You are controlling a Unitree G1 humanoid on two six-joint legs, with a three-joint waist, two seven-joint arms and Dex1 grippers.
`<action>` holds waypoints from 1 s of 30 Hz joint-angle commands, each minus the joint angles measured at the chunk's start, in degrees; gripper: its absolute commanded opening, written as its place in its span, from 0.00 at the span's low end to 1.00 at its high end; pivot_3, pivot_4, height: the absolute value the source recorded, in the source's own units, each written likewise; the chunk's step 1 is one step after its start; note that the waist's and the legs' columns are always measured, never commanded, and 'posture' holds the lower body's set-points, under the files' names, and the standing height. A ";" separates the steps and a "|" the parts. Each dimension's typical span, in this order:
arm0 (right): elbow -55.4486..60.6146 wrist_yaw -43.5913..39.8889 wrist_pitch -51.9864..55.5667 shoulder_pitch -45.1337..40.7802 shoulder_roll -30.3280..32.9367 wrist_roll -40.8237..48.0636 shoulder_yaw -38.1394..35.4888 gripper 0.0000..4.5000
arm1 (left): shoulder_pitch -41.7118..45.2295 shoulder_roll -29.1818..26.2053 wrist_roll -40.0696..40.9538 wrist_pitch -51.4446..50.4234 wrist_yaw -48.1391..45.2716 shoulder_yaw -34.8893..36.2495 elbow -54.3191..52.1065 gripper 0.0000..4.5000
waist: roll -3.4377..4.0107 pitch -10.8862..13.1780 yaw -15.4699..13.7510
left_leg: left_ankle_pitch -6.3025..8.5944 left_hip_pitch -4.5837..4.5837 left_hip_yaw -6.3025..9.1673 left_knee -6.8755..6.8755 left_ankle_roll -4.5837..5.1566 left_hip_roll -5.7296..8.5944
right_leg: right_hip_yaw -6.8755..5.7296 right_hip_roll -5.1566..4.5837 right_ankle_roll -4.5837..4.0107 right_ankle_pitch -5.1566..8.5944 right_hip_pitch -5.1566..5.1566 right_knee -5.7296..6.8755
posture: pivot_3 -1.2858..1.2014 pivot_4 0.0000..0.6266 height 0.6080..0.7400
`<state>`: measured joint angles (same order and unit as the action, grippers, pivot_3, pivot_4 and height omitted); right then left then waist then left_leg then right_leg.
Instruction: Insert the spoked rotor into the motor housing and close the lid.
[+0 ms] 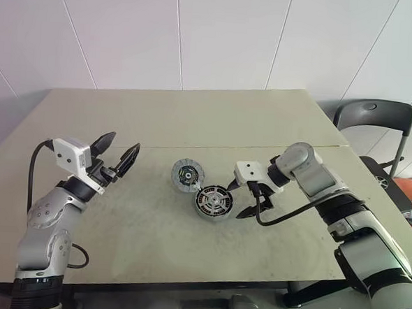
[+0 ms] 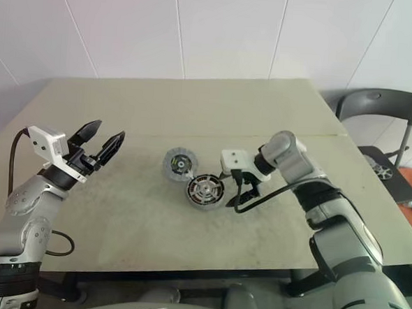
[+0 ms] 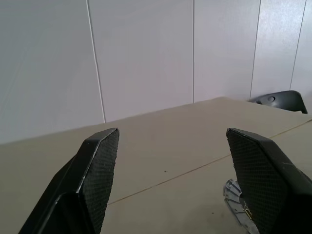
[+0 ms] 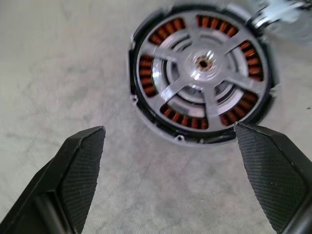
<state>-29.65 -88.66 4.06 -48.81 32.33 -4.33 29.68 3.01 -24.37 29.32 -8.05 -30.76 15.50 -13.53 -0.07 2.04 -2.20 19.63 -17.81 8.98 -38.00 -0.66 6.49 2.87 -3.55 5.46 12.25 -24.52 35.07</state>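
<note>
Lying flat on the table (image 1: 159, 116), the motor housing (image 1: 213, 201) sat near the middle of the surface with its open face and axis turned straight up. The spoked rotor (image 4: 202, 63) rested inside it, level with the rim: pale silvery spokes ran out from a small bright hub, and reddish-copper windings showed through the gaps between them. A dark ring bounded the drum, round in outline, with small screw points on its edge.

The lid (image 1: 188, 174) lay face up just beside the housing, on its far left side, at or very close to touching; whether the rims met could not be told. It was a flat grey disc with a ribbed rim and a dark centre bearing a small greenish mark. In the left wrist view only a sliver of it appeared, cut off by a finger.

The right gripper (image 1: 248, 201) hung just right of the housing, angled down toward it, its two black fingers spread wide and holding nothing. Their inner pads (image 4: 83, 170) showed a fine cross-hatched texture, and both fingertips stood clear of the drum.

The left gripper (image 1: 116, 152) was raised above the left part of the table, well apart from the parts, fingers likewise spread wide and empty.

The table top was a pale, matt, mottled surface with a thin seam across it. A dark chair (image 1: 375, 117) stood beyond the right corner, partly cut off.
</note>
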 commanded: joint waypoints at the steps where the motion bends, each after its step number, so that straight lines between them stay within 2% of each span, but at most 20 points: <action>1: 1.82 -0.55 -1.66 -1.00 -1.02 -0.21 -0.41 1.00 | 0.27 -0.08 -0.13 1.17 0.34 1.75 -0.16 0.83 | 0.00 0.00 -0.02 | 0.00 0.00 0.00 0.00 0.00 -0.01 | 0.00 0.01 0.00 0.00 0.00 0.00 | 0.52 0.00 1.00; 13: -1.18 4.26 -8.03 0.90 -1.08 -7.78 2.49 1.00 | 1.20 0.13 0.38 0.71 0.34 1.88 0.04 0.83 | -0.01 -0.01 -0.05 | 0.00 0.03 0.00 0.00 0.00 0.00 | 0.00 0.01 0.00 0.00 0.02 0.02 | 0.52 0.00 1.00; 16: -0.33 3.55 -8.35 1.71 -1.05 -7.93 2.62 0.88 | 1.35 0.14 0.55 0.58 0.28 1.97 0.17 0.83 | -0.01 -0.01 -0.04 | 0.00 0.14 -0.01 0.00 0.01 -0.01 | 0.00 0.01 -0.02 -0.01 0.12 0.03 | 0.52 0.00 1.00; 22: 2.53 3.42 -6.91 2.49 -2.11 -6.72 1.52 0.45 | 1.57 0.23 0.54 0.48 0.20 1.81 0.64 0.83 | -0.05 -0.05 0.02 | 0.02 0.23 0.03 0.01 0.03 -0.02 | -0.02 0.03 -0.03 -0.02 0.22 0.04 | 0.52 0.00 1.00; 24: 3.11 2.44 -6.27 2.63 -1.96 -6.45 1.44 0.45 | 1.61 0.23 0.54 0.51 0.22 1.84 0.77 0.83 | -0.06 -0.05 0.17 | 0.03 0.26 -0.06 0.02 0.00 -0.10 | -0.02 0.07 -0.03 -0.02 0.19 0.04 | 0.52 0.00 1.00; 27: 3.62 0.61 -5.40 3.12 -1.46 -5.95 1.59 0.33 | 1.65 0.31 0.48 0.56 0.28 1.97 0.85 0.83 | -0.06 -0.06 0.01 | 0.05 0.30 -0.10 0.03 -0.01 -0.15 | -0.03 0.09 -0.05 -0.03 0.19 0.06 | 0.52 0.00 1.00; 30: 3.34 2.45 -5.86 3.24 -2.31 -6.71 1.30 0.12 | 1.63 0.31 0.51 0.58 0.31 2.12 0.89 0.83 | -0.08 -0.07 0.11 | 0.05 0.32 -0.11 0.05 -0.02 -0.16 | -0.03 0.10 -0.06 -0.03 0.20 0.06 | 0.52 0.00 1.00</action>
<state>-25.87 -86.72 -1.97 -46.50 30.77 -10.29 29.86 3.62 -23.97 29.34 -8.12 -30.40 16.58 -11.91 -0.15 1.97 -2.10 19.68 -17.49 8.86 -37.94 -0.67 6.32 2.84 -3.45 5.40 12.22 -24.32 35.13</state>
